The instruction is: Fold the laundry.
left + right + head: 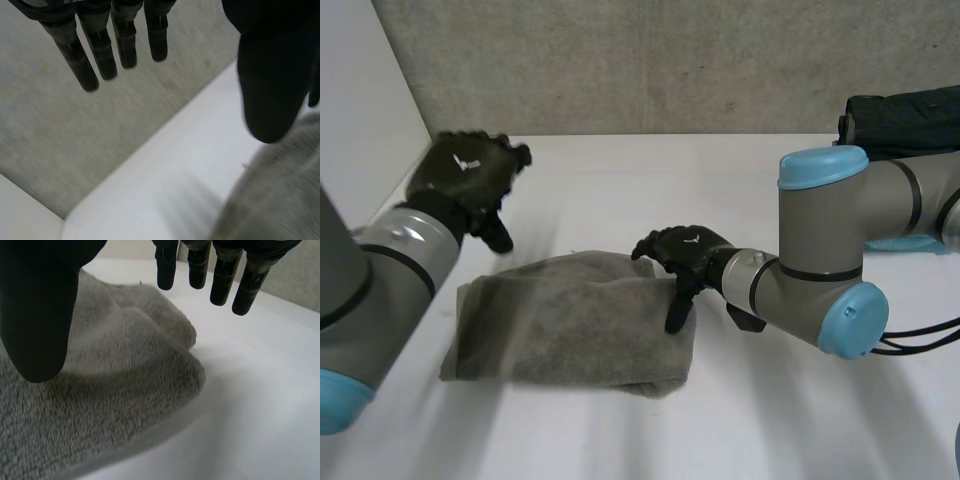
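Note:
A grey towel (570,320) lies folded on the white table (740,200). My right hand (682,252) hovers over the towel's right end, fingers straight and apart from the thumb, holding nothing. In the right wrist view the towel (100,405) lies under that hand's thumb (37,310), and its fingers (220,270) point past the towel's folded corner. My left hand (470,175) is raised off the table behind the towel's left end, open and empty. Its own view shows straight fingers (100,45), the thumb (272,75) and an edge of the towel (280,195) below the thumb.
A dark folded cloth (905,118) sits at the table's far right on something light blue (910,243). A concrete wall (670,60) runs behind the table, with a white panel (360,100) at the left.

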Robot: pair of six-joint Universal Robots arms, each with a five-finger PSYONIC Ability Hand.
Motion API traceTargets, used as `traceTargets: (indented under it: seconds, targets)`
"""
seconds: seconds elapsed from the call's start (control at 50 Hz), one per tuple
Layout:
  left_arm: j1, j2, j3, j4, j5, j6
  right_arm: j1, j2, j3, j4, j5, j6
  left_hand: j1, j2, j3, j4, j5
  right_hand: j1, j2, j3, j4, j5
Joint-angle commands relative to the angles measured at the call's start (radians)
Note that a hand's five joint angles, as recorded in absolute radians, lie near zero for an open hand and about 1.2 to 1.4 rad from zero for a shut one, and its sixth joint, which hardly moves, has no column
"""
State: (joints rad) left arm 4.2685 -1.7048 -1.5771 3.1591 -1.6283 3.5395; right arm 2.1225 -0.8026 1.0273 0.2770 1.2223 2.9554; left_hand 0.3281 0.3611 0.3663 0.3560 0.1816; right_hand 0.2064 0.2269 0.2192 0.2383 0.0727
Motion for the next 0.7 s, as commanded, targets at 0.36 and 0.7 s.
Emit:
traceTargets:
  seconds: [0.36,0.7]
  targets:
    - [0.062,-0.375,0.039,-0.005,-0.001,0.002,0.002,-0.148,0.207,-0.127,0.082,-0.067,0.091,0.058,0.053,0.063,0.063,0.075,0.055,0.062,0.043,0.034]
    - [0.024,-0.126,0.046,0.01,-0.011,0.032,-0.078,-0.155,0.221,-0.119,0.086,-0.036,1.068,1.035,1.03,1.04,1.04,-0.03,-0.051,-0.043,-0.062,-0.071]
